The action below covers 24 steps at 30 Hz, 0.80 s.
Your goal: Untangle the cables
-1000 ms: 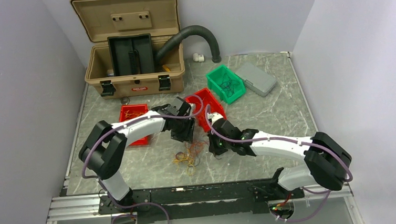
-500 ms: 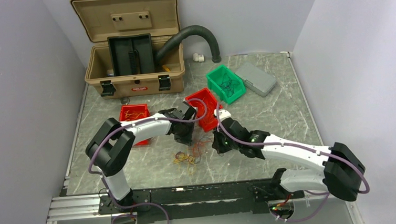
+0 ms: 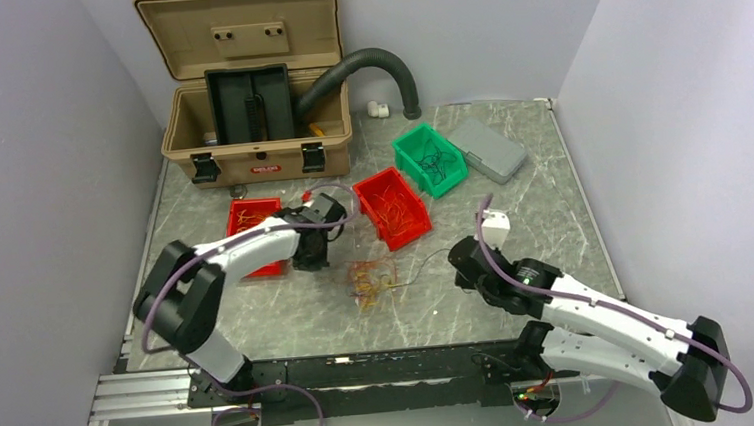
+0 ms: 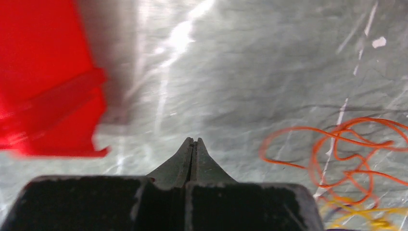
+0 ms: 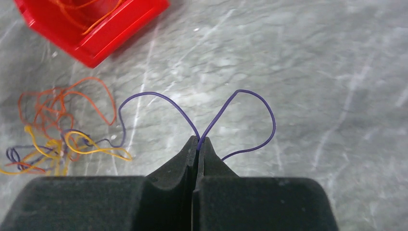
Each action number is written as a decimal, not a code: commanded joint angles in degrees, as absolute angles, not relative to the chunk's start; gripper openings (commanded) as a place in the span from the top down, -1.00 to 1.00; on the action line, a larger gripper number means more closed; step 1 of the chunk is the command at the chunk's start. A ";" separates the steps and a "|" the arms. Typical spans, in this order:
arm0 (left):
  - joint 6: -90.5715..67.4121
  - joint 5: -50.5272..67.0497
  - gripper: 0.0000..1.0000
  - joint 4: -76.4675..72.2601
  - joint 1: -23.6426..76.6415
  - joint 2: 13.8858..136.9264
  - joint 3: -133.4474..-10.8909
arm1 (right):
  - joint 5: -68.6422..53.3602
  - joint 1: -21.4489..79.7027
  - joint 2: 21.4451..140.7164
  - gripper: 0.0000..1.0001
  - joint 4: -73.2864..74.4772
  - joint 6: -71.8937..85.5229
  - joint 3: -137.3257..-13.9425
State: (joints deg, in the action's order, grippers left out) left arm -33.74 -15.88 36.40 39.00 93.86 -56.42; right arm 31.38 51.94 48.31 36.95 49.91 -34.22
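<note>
Two pincers are clenched, and only one of them has anything in it. The right pincer [image 5: 197, 140] is closed on a purple strand [image 5: 159, 98], pinching it at a fold so that a loop arcs out on either side of the tips. The left-hand loop runs down into the cables [image 3: 370, 278]. The other curls round and passes out of sight behind the pincer. From above, that strand shows as a thin dark line between the heap and the right arm's tip.

The cables lie as a small tangle of orange, yellow and dark wires on the counter. They sit between the two arms and just in front of the middle red bin [image 3: 409, 233], apart from it.

The left pincer [image 4: 192, 141] has its tips pressed flat together with nothing visible between them. It is low over bare stone, with the blurred left red bin [image 3: 253, 203] on one side and orange loops on the other. I cannot tell whether it touches the counter.

Orange wires also lie in both red bins, and dark ones in the green bin [image 3: 447, 178]. Behind them stand an open tan case [image 3: 254, 81], a black hose [image 3: 372, 61] and a grey box [image 3: 489, 148].
</note>
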 commanded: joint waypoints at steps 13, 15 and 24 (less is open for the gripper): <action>-36.72 -32.09 1.00 49.09 35.74 65.03 -58.87 | 56.45 51.95 41.89 1.00 59.99 68.08 -42.28; -35.32 -30.23 1.00 47.28 35.67 63.94 -58.19 | 55.58 51.86 40.65 1.00 56.93 62.33 -42.75; -26.10 -5.88 0.83 34.40 35.71 65.65 -53.68 | 47.69 52.00 34.76 1.00 44.34 46.63 -42.68</action>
State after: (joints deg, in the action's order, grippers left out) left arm -32.18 -21.34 43.22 35.70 64.25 -55.53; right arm 50.46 51.90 36.49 51.05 54.37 -40.56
